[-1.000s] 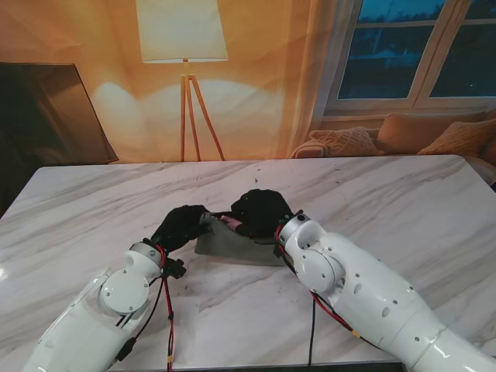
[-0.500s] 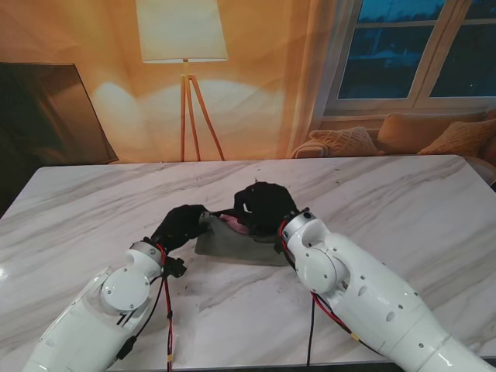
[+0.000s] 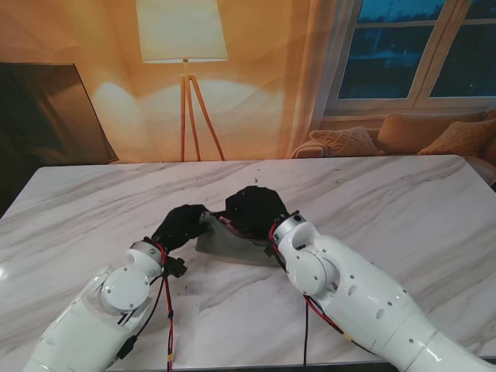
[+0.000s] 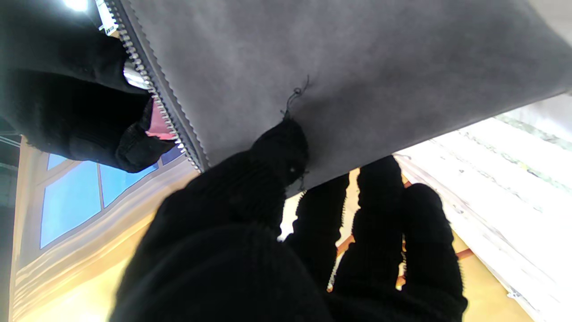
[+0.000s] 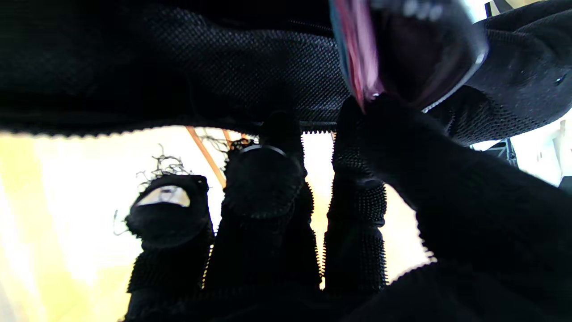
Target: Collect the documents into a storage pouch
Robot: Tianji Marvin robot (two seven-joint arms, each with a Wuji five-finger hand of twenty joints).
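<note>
A flat grey pouch (image 3: 232, 245) is held up above the marble table between my two black-gloved hands. My left hand (image 3: 180, 225) pinches its left end, thumb on the grey cloth (image 4: 357, 67) and fingers under it, beside the open zipper (image 4: 152, 89). My right hand (image 3: 252, 211) sits at the pouch's far edge, shut on a pink document (image 4: 158, 125) whose edge shows at the zipper. In the right wrist view the pink document (image 5: 357, 67) is held against the thumb, blurred. How far it is inside the pouch is hidden by the hand.
The white marble table (image 3: 387, 201) stretches wide to both sides of the pouch. Beyond its far edge stand a floor lamp (image 3: 182, 46), a dark panel (image 3: 46, 116) and a sofa with cushions (image 3: 403, 136). Red cables hang along both forearms.
My right hand has shifted left and higher over the pouch's far edge, and the pink document now shows less in the stand view. The left hand and pouch have stayed put.
</note>
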